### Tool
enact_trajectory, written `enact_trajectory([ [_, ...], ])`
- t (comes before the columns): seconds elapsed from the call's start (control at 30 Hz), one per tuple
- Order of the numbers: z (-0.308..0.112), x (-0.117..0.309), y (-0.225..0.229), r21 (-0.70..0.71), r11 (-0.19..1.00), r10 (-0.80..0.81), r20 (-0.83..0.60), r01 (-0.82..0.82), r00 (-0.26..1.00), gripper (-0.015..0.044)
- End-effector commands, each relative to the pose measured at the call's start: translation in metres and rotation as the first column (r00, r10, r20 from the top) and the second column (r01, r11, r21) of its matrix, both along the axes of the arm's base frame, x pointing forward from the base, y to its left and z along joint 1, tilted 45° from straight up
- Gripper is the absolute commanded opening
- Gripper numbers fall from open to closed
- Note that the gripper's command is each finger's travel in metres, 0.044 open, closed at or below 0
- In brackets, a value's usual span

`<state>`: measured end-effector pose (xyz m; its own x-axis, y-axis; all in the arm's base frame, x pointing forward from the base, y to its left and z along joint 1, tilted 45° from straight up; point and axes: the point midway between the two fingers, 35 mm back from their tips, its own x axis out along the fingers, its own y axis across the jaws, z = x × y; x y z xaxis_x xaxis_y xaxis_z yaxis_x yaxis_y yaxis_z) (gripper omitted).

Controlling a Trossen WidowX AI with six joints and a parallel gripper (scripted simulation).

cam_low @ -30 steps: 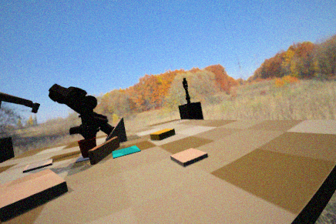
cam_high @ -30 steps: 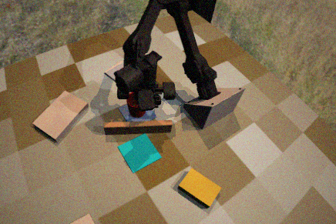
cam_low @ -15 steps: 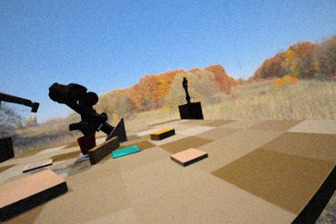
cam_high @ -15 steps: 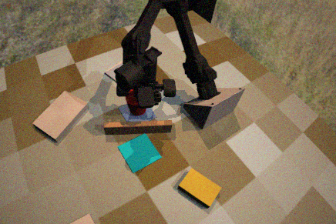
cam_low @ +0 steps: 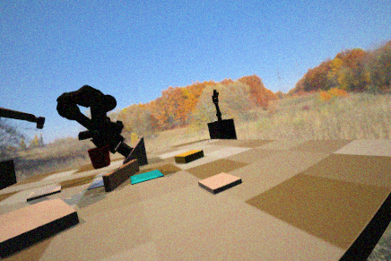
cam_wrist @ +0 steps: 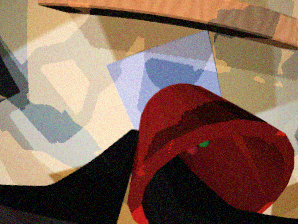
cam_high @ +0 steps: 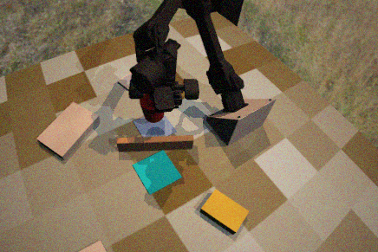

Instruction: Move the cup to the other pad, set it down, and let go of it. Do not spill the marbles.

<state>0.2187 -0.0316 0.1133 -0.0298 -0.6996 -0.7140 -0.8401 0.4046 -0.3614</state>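
My gripper (cam_high: 149, 101) (cam_low: 100, 147) (cam_wrist: 143, 137) is shut on the wall of the red cup (cam_high: 154, 115) (cam_low: 99, 158) (cam_wrist: 172, 107), with one finger inside the cup and one outside. The cup hangs above the blue pad (cam_high: 140, 126) (cam_low: 95, 184) (cam_wrist: 126, 77), clear of it, and looks slightly tilted. A green marble (cam_wrist: 204, 143) and a dim reddish one show inside the cup; the finger may hide others. The teal pad (cam_high: 158, 173) (cam_low: 147, 177) lies on the other side of the low brown wall (cam_high: 154, 144) (cam_low: 121, 176) (cam_wrist: 150, 11).
The wall stands between the pads. A large pink block (cam_high: 67, 129) (cam_low: 33, 223) lies at the left in the top and exterior views. A yellow block (cam_high: 224, 210) (cam_low: 189, 156) and a smaller pink block (cam_high: 94, 248) (cam_low: 220, 182) lie beyond the teal pad. A wedge-shaped block (cam_high: 253, 117) stands by the arm's base.
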Motion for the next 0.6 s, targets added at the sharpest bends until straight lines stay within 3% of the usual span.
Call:
enact_trajectory([
  [0.0, 0.0058, 0.0004, 0.0064, 0.001, 1.000, -0.004, 0.000, 0.004, 1.000, 0.0000],
  [0.57, 0.0116, 0.0015, 0.0110, -0.003, 1.000, 0.002, 0.001, -0.002, 1.000, 0.0000],
])
